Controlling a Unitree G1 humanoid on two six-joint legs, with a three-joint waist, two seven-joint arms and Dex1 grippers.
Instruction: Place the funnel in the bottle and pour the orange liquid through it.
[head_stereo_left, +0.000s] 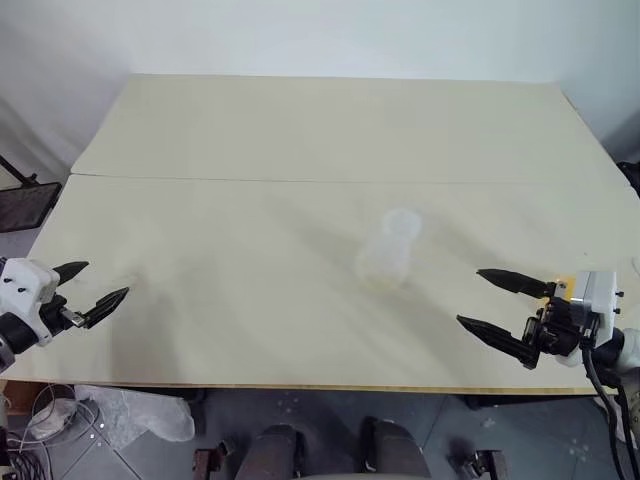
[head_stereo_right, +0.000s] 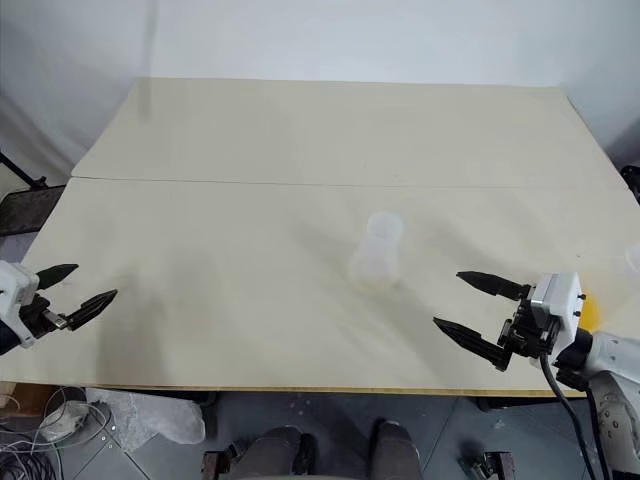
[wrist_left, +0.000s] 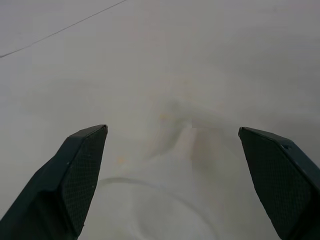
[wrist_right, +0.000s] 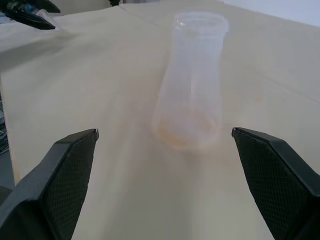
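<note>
Bottle (head_stereo_left: 388, 252) stands upright mid-frame, up-left of my right gripper (head_stereo_left: 485, 300), the nearer; both it and my left gripper (head_stereo_left: 98, 285) gape empty.

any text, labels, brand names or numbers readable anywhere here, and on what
No readable text in any view.
The bottle: clear wall, no label or scale marks that can be made out.
The table: plain pale surface, no print.
The left gripper and right gripper: black jaws and white housings with no legible marking.
A small orange-yellow patch behind the right gripper: too small to tell if it carries any writing.
</note>
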